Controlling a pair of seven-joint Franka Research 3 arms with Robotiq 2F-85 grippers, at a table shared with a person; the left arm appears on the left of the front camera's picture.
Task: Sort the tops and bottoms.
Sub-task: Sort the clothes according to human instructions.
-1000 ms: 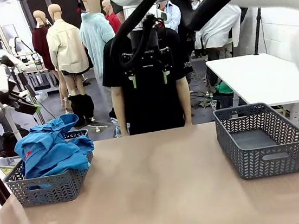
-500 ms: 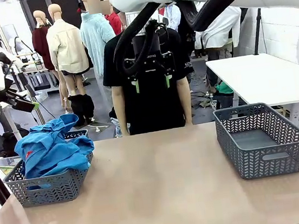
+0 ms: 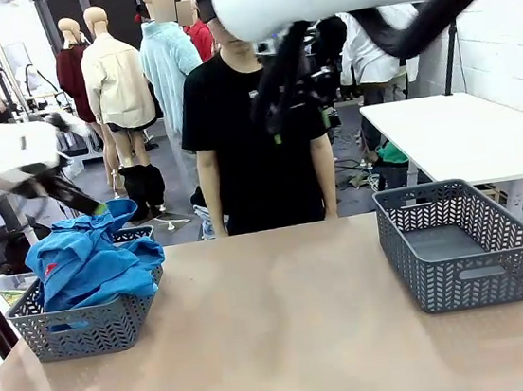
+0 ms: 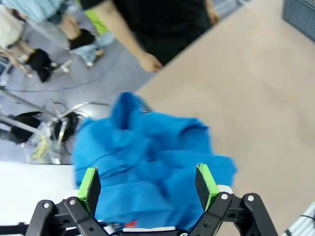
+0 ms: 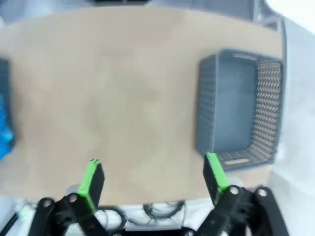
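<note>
Your left claw, jaws wide and empty, has swung in over the heap of soft blue fabric tops piled in the left grey woven plastic basket; nothing sorted yet, first pick looks next. Beige tabletop bare between. Your right claw, also wide and empty, has turned away high above the middle of the table.

1. The front view looks low across the table at the standing person.
2. The left wrist view looks steeply down, close above the blue tops.
3. The right wrist view looks down from high up; it shares the table and empty basket.
</note>
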